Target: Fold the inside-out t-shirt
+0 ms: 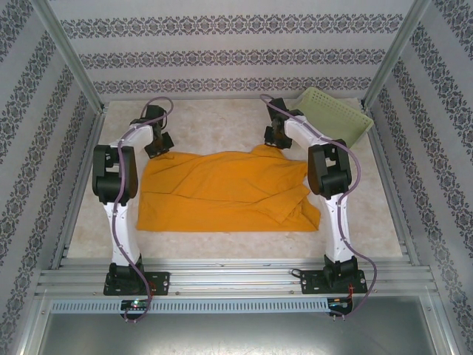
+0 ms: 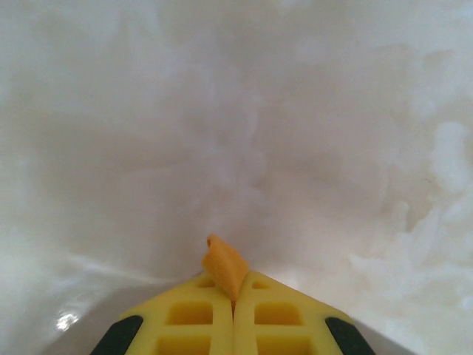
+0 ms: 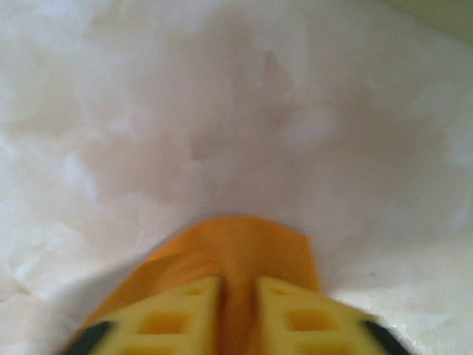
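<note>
Grasp step. Left gripper (image 2: 233,290) is clamped on the t-shirt's (image 1: 229,194) far edge and right gripper is still closing on it. Likely next move: lift both evenly and draw toward its near edge.

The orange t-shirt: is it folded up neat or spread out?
Spread out. The t-shirt lies wide and wrinkly across the table, with loose flaps. The left gripper is shut on its far edge and the right gripper is still closing on it.
</note>
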Controlling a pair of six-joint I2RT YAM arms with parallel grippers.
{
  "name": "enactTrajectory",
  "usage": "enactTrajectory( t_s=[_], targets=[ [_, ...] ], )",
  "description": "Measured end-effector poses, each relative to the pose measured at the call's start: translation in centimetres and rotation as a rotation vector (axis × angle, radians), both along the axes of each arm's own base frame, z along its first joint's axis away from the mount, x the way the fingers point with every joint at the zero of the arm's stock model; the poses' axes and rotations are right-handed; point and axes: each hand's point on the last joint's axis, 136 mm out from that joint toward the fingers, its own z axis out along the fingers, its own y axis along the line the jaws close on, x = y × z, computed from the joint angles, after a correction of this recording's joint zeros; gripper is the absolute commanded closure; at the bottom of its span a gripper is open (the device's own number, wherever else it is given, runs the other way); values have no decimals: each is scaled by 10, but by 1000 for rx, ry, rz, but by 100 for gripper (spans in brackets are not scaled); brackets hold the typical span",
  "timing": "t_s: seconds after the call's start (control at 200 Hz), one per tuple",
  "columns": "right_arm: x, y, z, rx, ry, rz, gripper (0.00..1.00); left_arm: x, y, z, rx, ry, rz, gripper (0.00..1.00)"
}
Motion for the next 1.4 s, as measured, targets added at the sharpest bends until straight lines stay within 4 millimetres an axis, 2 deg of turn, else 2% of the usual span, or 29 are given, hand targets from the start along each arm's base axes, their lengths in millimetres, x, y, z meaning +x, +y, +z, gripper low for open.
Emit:
enactTrajectory(
  t_s=[0.11,0.21,0.26,0.335,0.445,0.5,0.545,0.599,0.684,0.754,0.844,0.949,1.089,1.184,1.314,1.399],
  targets=[
    [2,-6,8,-38,-22,5,100,-6,11,15,-22,-26,26,100],
    [0,-17,31,-88,-82,8,100,-13,28,38,-33,-78,67,100],
    [-4,-22,53,-108,-126,14,100,-16,37,53,-40,-111,88,100],
    [-6,-27,97,-123,-228,23,100,-20,47,75,-45,-165,118,100],
    [-6,-25,159,-111,-388,43,100,-22,52,97,-49,-227,134,100],
    [-5,-23,178,-107,-445,57,100,-21,51,101,-57,-241,132,100],
    [-4,-20,185,-106,-473,66,100,-19,49,102,-65,-247,127,100],
    [-3,-15,185,-113,-488,82,100,-20,48,100,-70,-243,126,100],
    [-10,-10,164,-124,-463,107,100,-21,48,97,-71,-237,126,100],
    [-23,-7,142,-136,-422,133,100,-25,47,91,-77,-223,125,100],
    [-45,0,125,-153,-384,171,100,-34,44,81,-93,-199,127,100],
    [-69,14,125,-173,-387,214,100,-45,40,74,-113,-184,132,100],
    [-103,26,125,-177,-402,230,99,-62,37,74,-140,-201,154,100],
    [-133,22,110,-165,-374,201,99,-81,33,77,-160,-230,175,100],
    [-174,3,86,-149,-315,138,96,-108,26,81,-199,-270,207,100],
    [-183,-2,87,-135,-315,113,95,-118,24,83,-212,-284,222,100]
  ],
)
